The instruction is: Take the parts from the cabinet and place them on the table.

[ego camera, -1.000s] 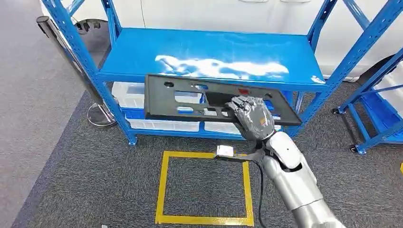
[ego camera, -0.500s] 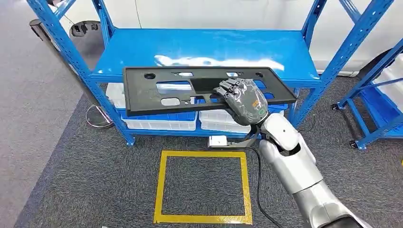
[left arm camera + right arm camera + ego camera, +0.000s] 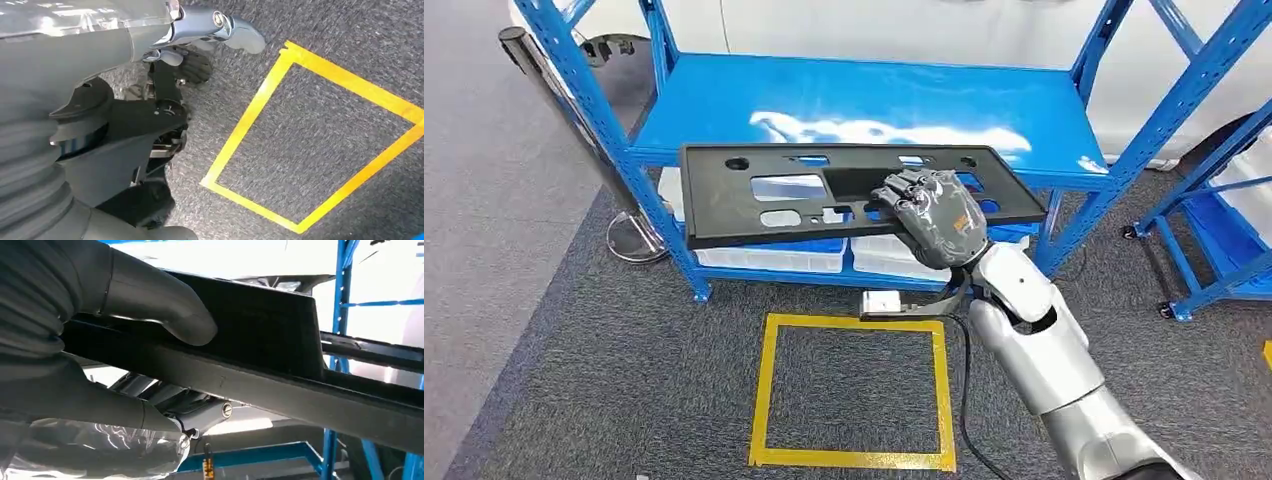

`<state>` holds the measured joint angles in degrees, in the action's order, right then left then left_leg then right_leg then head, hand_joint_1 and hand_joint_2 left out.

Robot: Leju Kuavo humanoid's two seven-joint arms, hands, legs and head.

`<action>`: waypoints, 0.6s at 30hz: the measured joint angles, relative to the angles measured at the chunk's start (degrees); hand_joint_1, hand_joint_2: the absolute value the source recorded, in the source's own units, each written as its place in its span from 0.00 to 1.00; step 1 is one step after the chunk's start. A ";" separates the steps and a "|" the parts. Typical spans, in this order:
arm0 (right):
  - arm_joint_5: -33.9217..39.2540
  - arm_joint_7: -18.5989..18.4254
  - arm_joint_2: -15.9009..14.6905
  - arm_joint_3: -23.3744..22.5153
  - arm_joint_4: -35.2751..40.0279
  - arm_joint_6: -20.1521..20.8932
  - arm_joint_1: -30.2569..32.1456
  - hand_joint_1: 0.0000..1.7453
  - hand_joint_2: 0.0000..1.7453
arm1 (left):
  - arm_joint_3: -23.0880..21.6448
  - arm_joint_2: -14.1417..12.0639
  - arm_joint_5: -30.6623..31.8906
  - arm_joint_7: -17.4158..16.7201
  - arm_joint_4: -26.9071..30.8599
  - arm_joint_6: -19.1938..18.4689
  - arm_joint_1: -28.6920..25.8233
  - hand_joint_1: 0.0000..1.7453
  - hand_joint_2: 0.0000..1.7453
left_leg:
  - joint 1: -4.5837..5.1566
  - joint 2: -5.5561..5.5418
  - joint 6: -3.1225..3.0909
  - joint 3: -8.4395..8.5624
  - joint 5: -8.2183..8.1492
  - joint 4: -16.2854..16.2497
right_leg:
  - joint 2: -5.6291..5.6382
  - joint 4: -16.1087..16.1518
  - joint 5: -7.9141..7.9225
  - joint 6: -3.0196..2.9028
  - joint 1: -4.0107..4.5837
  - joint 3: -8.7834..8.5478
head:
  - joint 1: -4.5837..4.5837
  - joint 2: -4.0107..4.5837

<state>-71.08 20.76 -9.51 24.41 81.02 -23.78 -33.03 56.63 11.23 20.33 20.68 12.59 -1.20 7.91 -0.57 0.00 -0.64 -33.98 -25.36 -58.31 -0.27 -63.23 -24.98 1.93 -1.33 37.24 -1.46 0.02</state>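
The right hand (image 3: 932, 228) had the part and was carrying it: fingers wrapped over the near long edge of the black plastic panel (image 3: 824, 190), thumb clamped on one face and the darker fingers (image 3: 75, 405) under the other, as the right wrist view showed close up. The panel, a long flat plate with several cut-out windows and holes, hung level in the air in front of the blue shelving unit (image 3: 864, 105), clear of its middle shelf and over the white bins (image 3: 764, 255) on the lower tier. So the pick looked done; the placing was all still to come. No table could be seen in these views, so the robot would probably need to turn or walk before it could set the panel down. Whether more parts waited in the unit, I couldn't tell.

The left hand (image 3: 115, 150) hung low above grey carpet beside a yellow tape square (image 3: 320, 135); whether its fingers were spread or curled, I couldn't tell.

Writing? None readable — no brand or label on panel, shelving or bins.
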 joint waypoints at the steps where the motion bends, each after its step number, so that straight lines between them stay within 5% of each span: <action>1: 0.00 0.00 -0.02 0.00 0.15 0.00 -0.02 1.00 1.00 | 0.00 0.00 0.00 0.00 0.00 0.00 0.01 0.00 1.00 | 0.14 0.03 0.32 -0.19 -0.22 -0.25 | -0.75 3.10 0.04 -0.21 0.10 -1.33 | 0.04 0.00; 5: -0.24 -0.07 -0.11 0.02 0.20 0.00 0.47 1.00 1.00 | 0.00 0.00 0.00 0.00 0.00 0.02 0.05 0.00 1.00 | 0.44 0.52 1.43 -0.30 -0.22 -0.32 | -0.11 3.80 0.06 -1.57 0.62 -1.27 | -0.11 -0.02; 7: -0.35 -0.13 -0.20 0.02 0.33 0.00 0.43 1.00 1.00 | -0.02 -0.02 0.00 0.00 0.00 0.02 0.05 0.00 1.00 | 0.19 0.45 2.13 -0.85 -1.71 -1.76 | -0.02 4.35 0.41 -2.36 0.28 -1.53 | -0.18 -0.02; 10: -0.39 -0.13 -0.20 0.07 0.46 -0.02 0.55 1.00 1.00 | 0.00 -0.02 0.00 0.00 0.00 0.02 0.02 0.00 1.00 | 0.01 0.41 2.69 -6.32 -7.90 -14.24 | 0.34 4.32 0.41 -2.83 0.43 -1.50 | -0.15 0.00; 12: -0.50 -0.13 -0.20 0.07 0.46 0.00 0.97 1.00 1.00 | 0.00 -0.02 0.00 0.00 0.00 0.02 -0.08 0.00 1.00 | -0.03 0.41 2.75 -8.07 -7.98 -17.79 | 0.72 4.30 0.41 -2.83 0.49 -1.54 | -0.15 -0.02; 13: -0.50 -0.13 -0.20 0.07 0.46 -0.02 1.10 1.00 1.00 | 0.00 -0.02 0.00 0.00 0.00 0.02 -0.09 0.00 1.00 | -0.03 0.40 2.64 -7.12 -6.28 -15.68 | 1.03 4.28 0.41 -2.82 0.49 -1.56 | -0.18 -0.02; 15: -0.52 -0.15 -0.20 0.07 0.50 -0.04 1.13 1.00 1.00 | 0.00 -0.02 0.00 0.00 0.00 0.02 -0.07 0.00 1.00 | -0.04 -0.15 2.14 -2.41 -1.17 -5.91 | 1.85 4.27 0.41 -2.68 0.49 -1.75 | -0.17 -0.02; 16: -0.52 -0.15 -0.20 0.07 0.55 -0.04 1.13 1.00 1.00 | 0.00 -0.04 0.00 0.00 0.00 0.02 -0.07 0.00 1.00 | -0.05 -1.54 1.73 -0.56 -0.03 -1.77 | 2.13 4.28 0.41 -2.52 0.45 -1.79 | -0.15 -0.02; 17: -0.52 -0.17 -0.22 0.07 0.55 -0.07 1.07 1.00 1.00 | 0.00 -0.07 0.00 0.00 0.00 0.02 -0.10 0.00 1.00 | -0.10 -2.75 1.47 0.17 -0.58 -0.73 | 2.59 4.14 0.50 -2.03 0.72 -1.40 | -0.04 -0.02; 18: -0.55 -0.18 -0.20 0.07 0.61 -0.11 1.22 1.00 1.00 | -0.02 -0.09 0.00 -0.02 0.00 0.02 -0.13 0.00 1.00 | 0.02 -2.29 1.48 0.15 -0.70 -0.48 | 3.11 4.15 0.79 -1.57 0.44 -1.11 | -0.20 -0.02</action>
<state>-71.63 20.59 -9.70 24.48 81.63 -23.89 -31.81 56.61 11.15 20.33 20.66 12.59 -1.18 7.78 -0.55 -2.29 0.84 -33.83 -26.06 -58.78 2.84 -59.08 -24.19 0.37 -0.88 36.13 -1.66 0.00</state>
